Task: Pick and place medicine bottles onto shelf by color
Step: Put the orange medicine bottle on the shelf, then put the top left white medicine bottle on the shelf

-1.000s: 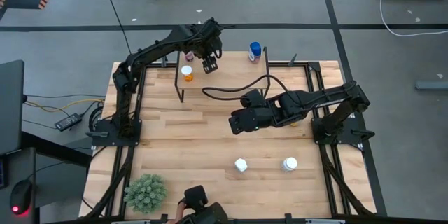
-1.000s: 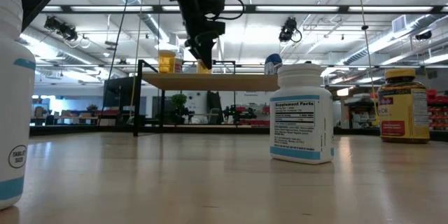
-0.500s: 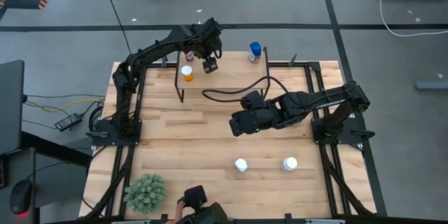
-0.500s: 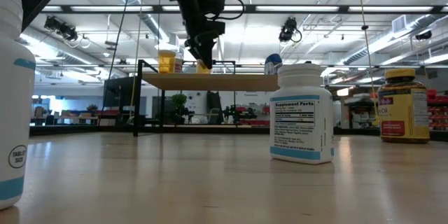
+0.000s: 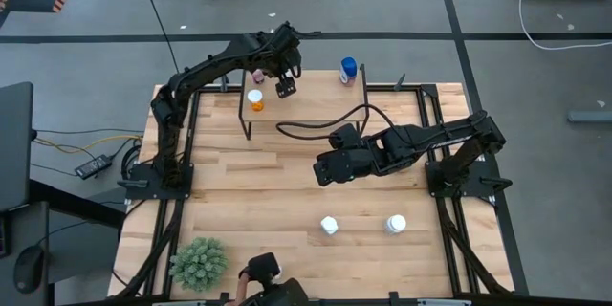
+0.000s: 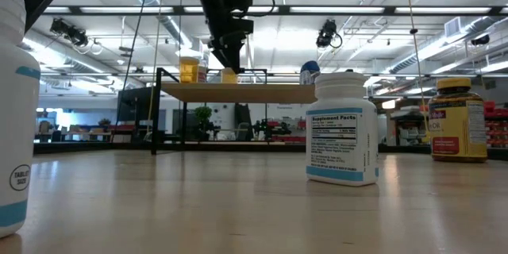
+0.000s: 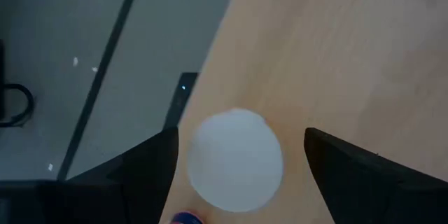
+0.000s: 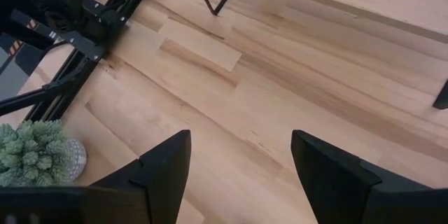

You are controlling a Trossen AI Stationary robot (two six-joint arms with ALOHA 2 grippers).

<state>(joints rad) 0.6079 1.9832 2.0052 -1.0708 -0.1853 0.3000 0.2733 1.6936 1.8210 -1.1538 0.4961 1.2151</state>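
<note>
Bench [image 5: 249,191] front carries two white bottles [image 5: 329,225], side by side. Mid-bench, the right claw [image 5: 319,170] hangs empty, fingers apart. Farther back, the shelf [image 6: 238,92] holds an orange bottle [image 5: 255,100] and a white-capped bottle [image 7: 236,157]; the left claw [image 5: 284,87] hovers over that cap, fingers spread, not touching. A blue-capped bottle [image 5: 348,70] stands beyond.

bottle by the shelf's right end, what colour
White bottle with a blue cap, clearest in the high view.
</note>
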